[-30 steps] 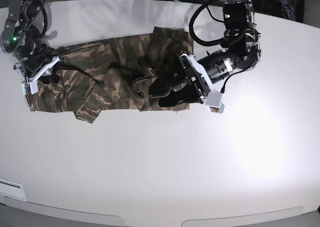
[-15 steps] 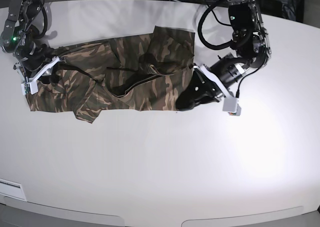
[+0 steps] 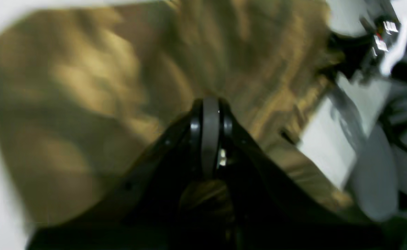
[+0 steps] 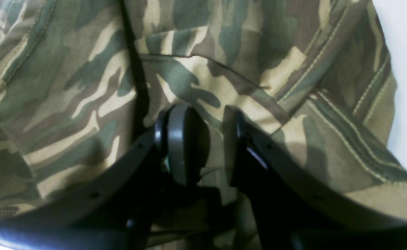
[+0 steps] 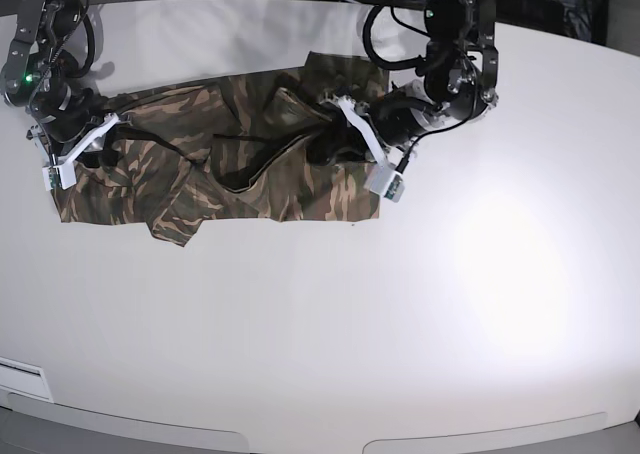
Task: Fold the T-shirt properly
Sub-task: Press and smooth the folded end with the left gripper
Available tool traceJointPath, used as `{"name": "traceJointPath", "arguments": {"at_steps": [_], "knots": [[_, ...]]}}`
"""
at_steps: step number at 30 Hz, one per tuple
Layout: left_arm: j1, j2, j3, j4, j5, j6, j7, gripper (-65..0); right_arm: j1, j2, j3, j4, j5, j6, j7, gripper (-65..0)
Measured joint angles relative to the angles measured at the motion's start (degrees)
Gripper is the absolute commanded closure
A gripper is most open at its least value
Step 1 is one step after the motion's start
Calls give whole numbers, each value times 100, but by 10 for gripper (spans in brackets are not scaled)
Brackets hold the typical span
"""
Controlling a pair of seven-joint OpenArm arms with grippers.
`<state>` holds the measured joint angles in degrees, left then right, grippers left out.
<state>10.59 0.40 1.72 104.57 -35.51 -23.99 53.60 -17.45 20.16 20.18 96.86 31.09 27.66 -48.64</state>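
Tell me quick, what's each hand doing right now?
Left hand: shut, over the T-shirt; a grip cannot be told.
Right hand: part open, cloth between its fingers.

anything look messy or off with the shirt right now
Yes. The camouflage-print cloth T-shirt lies crumpled on the white table, not flat: cloth is bunched into ridges near its middle, and one flap sticks out past its lower edge at bottom left.

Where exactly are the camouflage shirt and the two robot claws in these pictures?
T-shirt (image 5: pixel 180 199): base view, flat lower front cloth.
Left gripper (image 3: pixel 210 114): left wrist view, closed fingertips.
Right gripper (image 4: pixel 217 128): right wrist view, gap between fingertips.
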Motion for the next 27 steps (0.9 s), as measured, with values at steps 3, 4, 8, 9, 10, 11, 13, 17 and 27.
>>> {"name": "traceJointPath", "arguments": {"at_steps": [3, 4, 8, 9, 10, 11, 13, 17, 27], "knots": [[66, 7, 614, -7, -50, -201, 39, 0, 2, 0, 0, 0, 0, 0, -2, -197], [39, 7, 772, -7, -166, -356, 35, 0, 2, 0, 0, 0, 0, 2, -2, -197], [-195, 7, 1113, -2, -669, -1154, 17, 0, 2, 0, 0, 0, 0, 0, -2, -197], [-273, 9, 1113, -2, -765, -1274, 17, 0, 2, 0, 0, 0, -2, 0, -2, -197], [-348, 22, 1113, -2, -822, -1346, 17, 0, 2, 0, 0, 0, 0, 0, 0, -197], [-431, 24, 1113, 4, -822, -1346, 13, 0, 2, 0, 0, 0, 0, 0, -2, -197], [-584, 24, 1056, 9, -804, -1357, 13, 0, 2, 0, 0, 0, 0, 2, -4, -197], [-822, 35, 575, 22, -409, -1381, 44, 0, 2, 0, 0, 2, 2, 2, -22, -197], [-402, -586, -160, 24, -225, -667, 442, 0, 2, -2, 0, 20, -17, -2, -26, -197]]}}
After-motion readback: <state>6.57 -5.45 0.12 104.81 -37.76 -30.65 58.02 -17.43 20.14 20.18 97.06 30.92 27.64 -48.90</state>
